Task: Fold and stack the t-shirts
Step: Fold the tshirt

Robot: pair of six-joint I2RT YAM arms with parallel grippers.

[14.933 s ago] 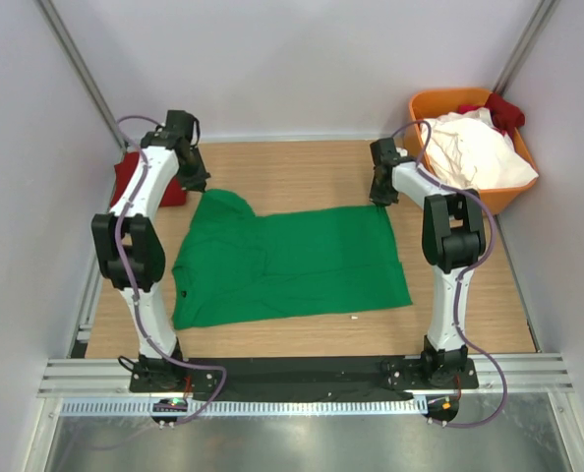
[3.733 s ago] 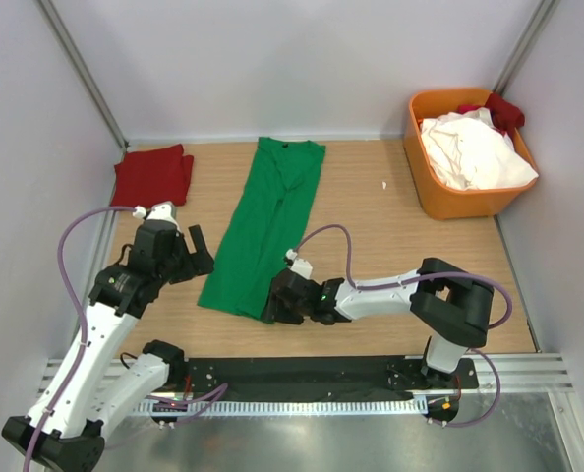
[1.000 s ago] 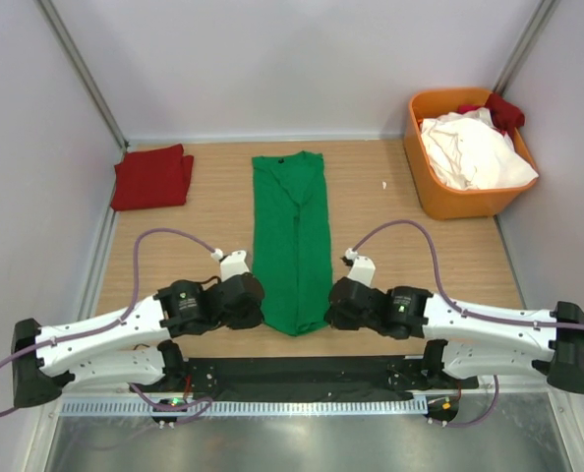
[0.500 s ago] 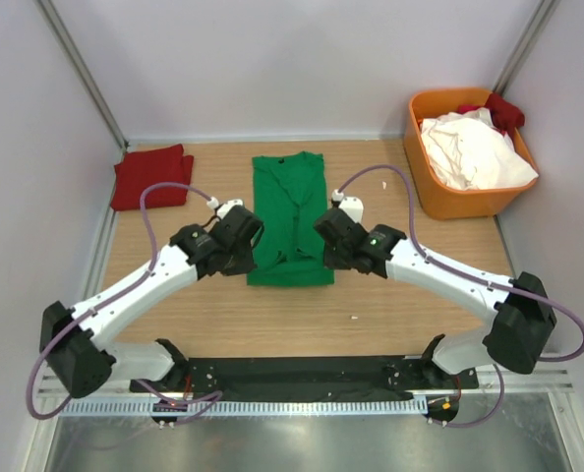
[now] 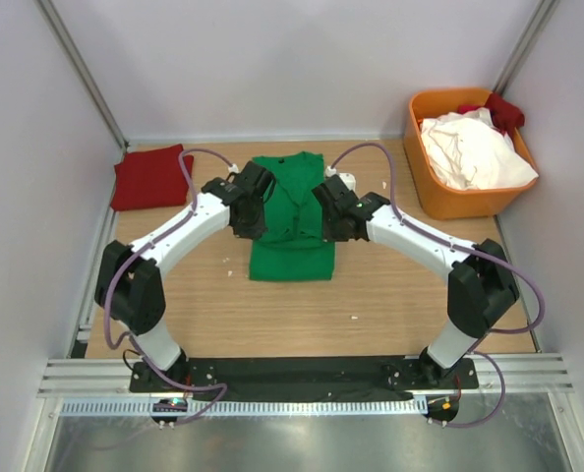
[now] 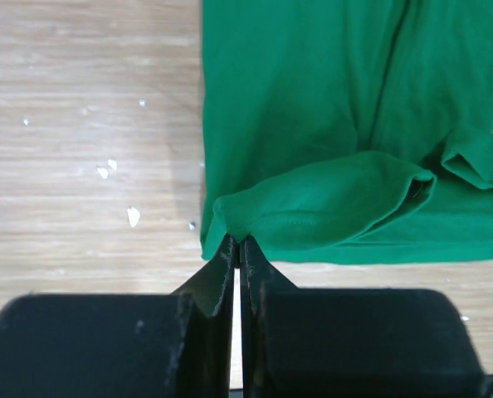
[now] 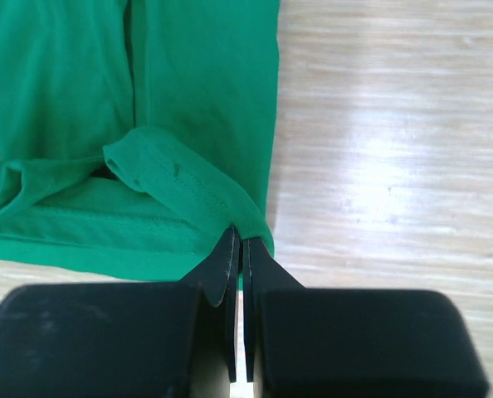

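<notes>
A bright green t-shirt [image 5: 290, 211] lies as a narrow strip in the middle of the wooden table, its near end doubled back over itself. My left gripper [image 5: 253, 218] is shut on the left corner of that lifted hem [image 6: 313, 207]. My right gripper [image 5: 333, 224] is shut on the right corner of the hem [image 7: 188, 186]. In both wrist views the black fingertips pinch green cloth just above the flat layer. A folded dark red t-shirt [image 5: 152, 177] rests at the far left. White [image 5: 471, 149] and red [image 5: 500, 108] t-shirts lie heaped in the bin.
The orange plastic bin [image 5: 439, 202] stands at the far right corner. Small white specks [image 6: 132, 215] dot the wood beside the shirt. Grey walls enclose the table on three sides. A metal rail runs along the near edge.
Both grippers have carried the green shirt's near hem away from the table's near edge toward the collar, doubling the strip over and shortening it. Both arms now reach further across the table.
</notes>
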